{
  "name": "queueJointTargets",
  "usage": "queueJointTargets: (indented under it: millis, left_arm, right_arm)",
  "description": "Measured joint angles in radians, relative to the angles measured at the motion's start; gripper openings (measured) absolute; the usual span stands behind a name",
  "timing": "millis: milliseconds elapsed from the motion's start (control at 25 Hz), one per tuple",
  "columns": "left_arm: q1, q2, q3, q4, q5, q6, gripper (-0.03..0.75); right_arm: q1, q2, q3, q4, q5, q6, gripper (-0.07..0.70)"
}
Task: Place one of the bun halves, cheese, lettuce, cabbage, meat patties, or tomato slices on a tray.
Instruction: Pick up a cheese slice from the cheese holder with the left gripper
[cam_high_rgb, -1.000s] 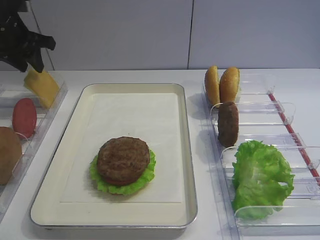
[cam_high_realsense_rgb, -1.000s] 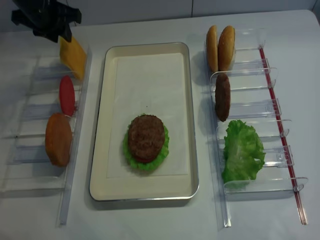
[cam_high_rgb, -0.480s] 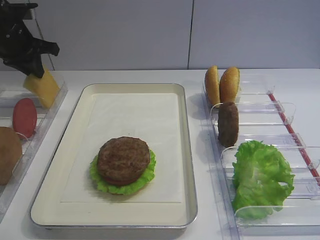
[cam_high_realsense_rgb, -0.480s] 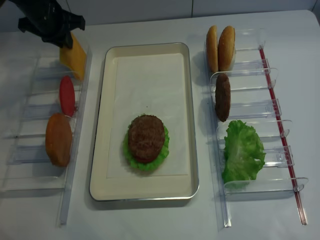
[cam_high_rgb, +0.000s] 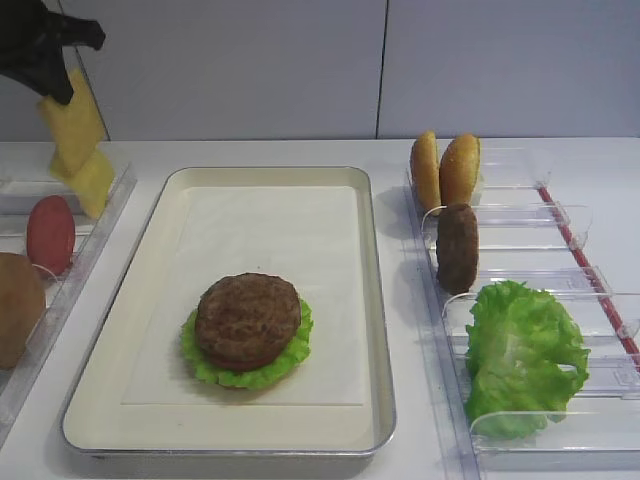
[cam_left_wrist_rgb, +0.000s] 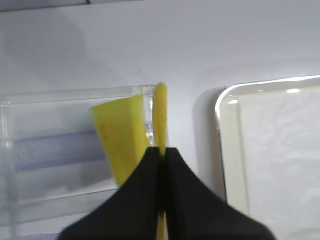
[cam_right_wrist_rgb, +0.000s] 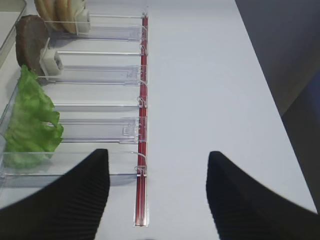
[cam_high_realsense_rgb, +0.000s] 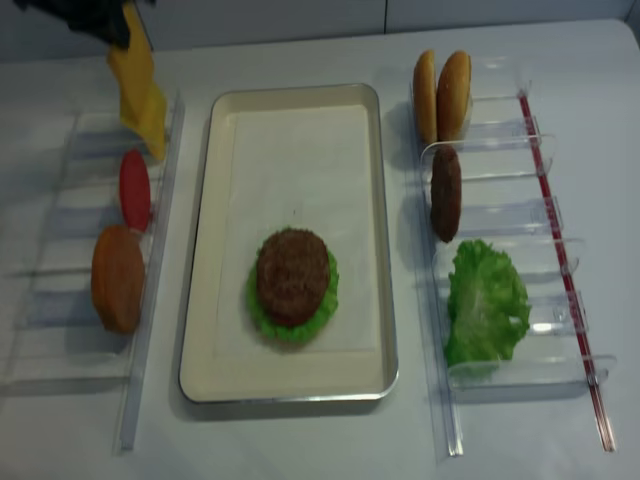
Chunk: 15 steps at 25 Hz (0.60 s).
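My left gripper (cam_left_wrist_rgb: 163, 152) is shut on the top edge of a thin orange-yellow cheese slice (cam_left_wrist_rgb: 160, 112), holding it up above the left rack at the far left (cam_high_rgb: 68, 120) (cam_high_realsense_rgb: 131, 65). A paler yellow slice (cam_left_wrist_rgb: 121, 135) still leans in the rack below it. The metal tray (cam_high_rgb: 372, 300) in the middle holds a meat patty (cam_high_rgb: 247, 318) lying on a lettuce leaf (cam_high_rgb: 292, 357). My right gripper (cam_right_wrist_rgb: 157, 154) is open over bare table, beside the right rack, with nothing between its fingers.
The right rack (cam_high_rgb: 560, 215) holds two bun halves (cam_high_rgb: 445, 170), a patty (cam_high_rgb: 457, 247) and a lettuce leaf (cam_high_rgb: 522, 355). The left rack (cam_high_realsense_rgb: 60, 215) holds a red tomato slice (cam_high_realsense_rgb: 134, 190) and a brown bun half (cam_high_realsense_rgb: 117, 278).
My left gripper has closed on the cheese slice and raised it out of the left rack. Everything else is where it was.
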Motion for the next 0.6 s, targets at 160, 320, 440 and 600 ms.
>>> queueJointTargets:
  millis: [160,320,440,600]
  left_arm:
    - [0.000,-0.041,-0.003,-0.081,0.013,0.003,-0.013]
    - [0.000,-0.099,0.042,-0.158,0.020,0.018,-0.013]
    - [-0.002,-0.167,0.107,-0.244,0.020,0.057,-0.013]
    - [-0.043,-0.264,0.220,-0.326,0.020,0.128,-0.013]
  right_arm:
    - [0.000,0.000,0.000,0.000,0.000,0.000,0.445]
    - [0.000,0.000,0.000,0.000,0.000,0.000,0.445]
    - [0.000,0.000,0.000,0.000,0.000,0.000,0.445]
    - [0.000,0.000,0.000,0.000,0.000,0.000,0.445]
